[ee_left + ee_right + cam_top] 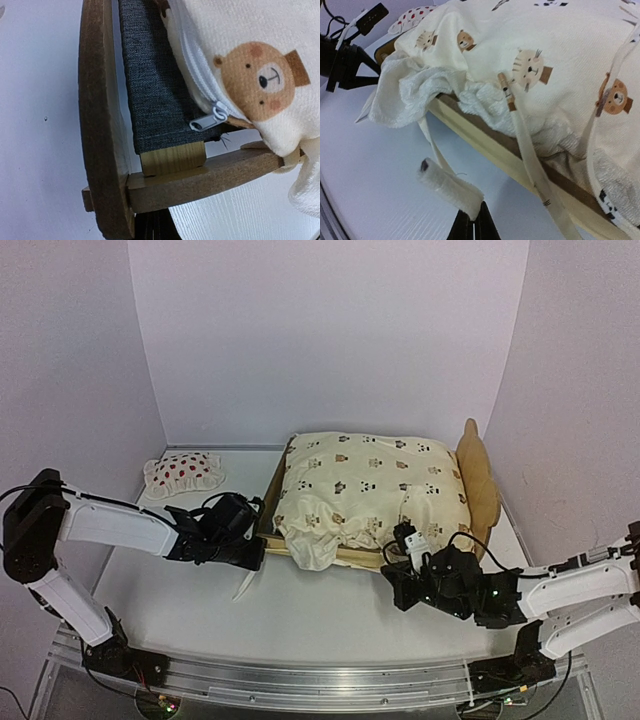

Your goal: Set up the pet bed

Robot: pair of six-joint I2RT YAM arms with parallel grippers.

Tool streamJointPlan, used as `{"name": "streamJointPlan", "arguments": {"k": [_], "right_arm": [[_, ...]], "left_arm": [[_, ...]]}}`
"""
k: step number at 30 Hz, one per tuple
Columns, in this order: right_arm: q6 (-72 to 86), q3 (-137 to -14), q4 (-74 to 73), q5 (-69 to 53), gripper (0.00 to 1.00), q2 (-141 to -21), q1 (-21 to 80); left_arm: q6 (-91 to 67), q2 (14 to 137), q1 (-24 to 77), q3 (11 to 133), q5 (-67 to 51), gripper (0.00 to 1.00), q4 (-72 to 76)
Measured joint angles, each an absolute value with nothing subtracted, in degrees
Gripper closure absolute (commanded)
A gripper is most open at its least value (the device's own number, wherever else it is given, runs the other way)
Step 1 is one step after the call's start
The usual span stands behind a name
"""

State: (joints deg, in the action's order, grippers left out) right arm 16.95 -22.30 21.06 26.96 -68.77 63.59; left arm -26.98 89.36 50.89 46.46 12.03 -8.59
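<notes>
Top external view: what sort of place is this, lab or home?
Probably a lab test cell, not a home: plain white panel walls boxing in a white table, an aluminium mounting rail along its near edge, one staged light plywood pet bed.

I am working in a robot lab cell. Plain pale walls (330, 330) close a white table (330, 615) on three sides. The left arm (110, 525) and the right arm (585, 585) stand on an aluminium rail (320, 677) at the near edge, with loose cables (15, 490) beside them.

Pale lilac walls (330, 330), white table (320, 610) (evenly lit)
</notes>
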Motion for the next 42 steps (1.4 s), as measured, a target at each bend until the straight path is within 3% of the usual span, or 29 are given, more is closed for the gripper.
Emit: {"name": "streamJointPlan", "arguments": {"k": [3, 6, 10, 14, 20, 30, 35, 39, 42], "right_arm": [[14.95, -23.75, 13.91, 22.25, 0.5, -66.56, 63.45], [13.74, -29.03, 3.06, 20.36, 0.23, -64.94, 63.29], [14.08, -37.31, -9.22, 23.7, 0.16, -61.19, 63.29], [14.94, -45.59, -19.78, 31.03, 0.13, -56.74, 63.25], [14.45, -53.05, -28.94, 45.08, 0.11, -53.65, 63.24], [8.02, -58.19, -36.81, 69.63, 0.13, -52.81, 61.04], [6.41, -58.95, -37.44, 71.31, 0.11, -51.18, 55.54], [7.4, -60.49, -39.18, 65.62, 0.1, -54.35, 49.99], [10.12, -62.86, -41.27, 58.06, 0.18, -60.35, 41.73]], "left_arm": [[-26.77, 88.74, 50.42, 46.46, 12.37, 0.85, -10.03], [-26.66, 86.74, 49.37, 46.5, 13.4, 0.56, -12.76], [-25.57, 83.98, 48.53, 48.68, 13.77, 0.3, -17.48], [-24.66, 81.79, 48.59, 52.85, 14.5, 0.23, -20.46], [-22.28, 83.08, 48.26, 60.87, 17.64, 0.3, -22.9], [-19.27, 97.18, 45.6, 67.19, 17.69, 0.42, -23.71], [-19.01, 99.2, 45.25, 67.88, 17.54, 0.46, -24.03], [-19.05, 100.1, 45.1, 68.6, 17.31, 0.53, -23.62], [-19.18, 100.65, 45.04, 68.62, 16.67, 0.6, -23.48]]}}
